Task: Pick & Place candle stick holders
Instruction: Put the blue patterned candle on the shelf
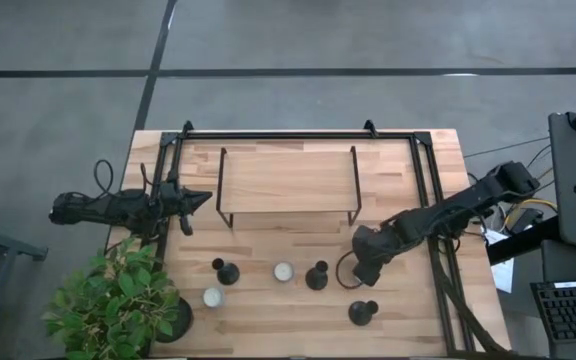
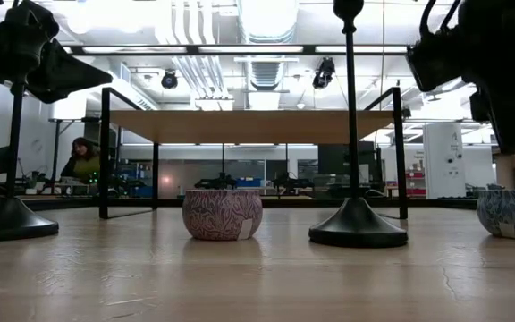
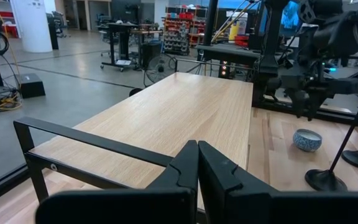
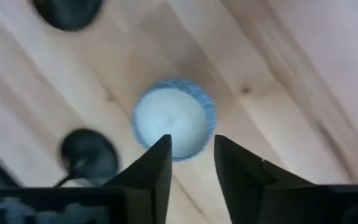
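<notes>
Right pincer released, nothing grasped, poised right above a low whitish cup, not touching. Probably light, stiff, glazed and a bit slippery, chippable if dropped; best pinched across the rim. Counted: three cups, this one plus two off to its side; three black stemmed holders, bottom-heavy, best taken at the stem. Left pincer clenched empty, well apart by the shelf.

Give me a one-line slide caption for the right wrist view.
Right gripper hangs, jaws parted, above a whitish cup with a blue rim on the wooden table, two black holders nearby.
</notes>
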Controlling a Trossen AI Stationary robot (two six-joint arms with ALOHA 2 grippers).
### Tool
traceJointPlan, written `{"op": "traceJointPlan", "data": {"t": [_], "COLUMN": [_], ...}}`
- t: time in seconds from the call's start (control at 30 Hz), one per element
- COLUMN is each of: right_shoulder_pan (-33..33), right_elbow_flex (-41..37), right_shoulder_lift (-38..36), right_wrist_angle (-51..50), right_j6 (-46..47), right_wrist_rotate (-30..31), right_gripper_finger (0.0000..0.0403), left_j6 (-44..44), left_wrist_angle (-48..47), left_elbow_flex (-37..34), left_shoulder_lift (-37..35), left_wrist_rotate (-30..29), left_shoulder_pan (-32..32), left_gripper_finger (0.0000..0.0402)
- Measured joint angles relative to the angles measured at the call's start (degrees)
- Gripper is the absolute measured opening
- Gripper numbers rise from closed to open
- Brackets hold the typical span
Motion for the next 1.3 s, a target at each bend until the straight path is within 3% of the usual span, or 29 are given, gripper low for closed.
{"op": "traceJointPlan", "data": {"t": [0.27,1.3], "right_shoulder_pan": [0.00,0.79], "right_elbow_flex": [-0.65,-2.00], "right_shoulder_lift": [2.32,5.33], "right_wrist_angle": [-0.35,5.33], "right_j6": [-1.12,-2.78], "right_wrist_rotate": [1.23,2.82], "right_gripper_finger": [0.0140,0.0070], "left_j6": [0.00,0.00], "left_wrist_angle": [-0.11,-0.18], "left_elbow_flex": [0.01,0.01], "left_shoulder_lift": [0.00,0.00], "left_wrist_rotate": [0.00,0.00], "left_shoulder_pan": [0.00,-0.02], "left_gripper_finger": [0.0007,0.0007]}}
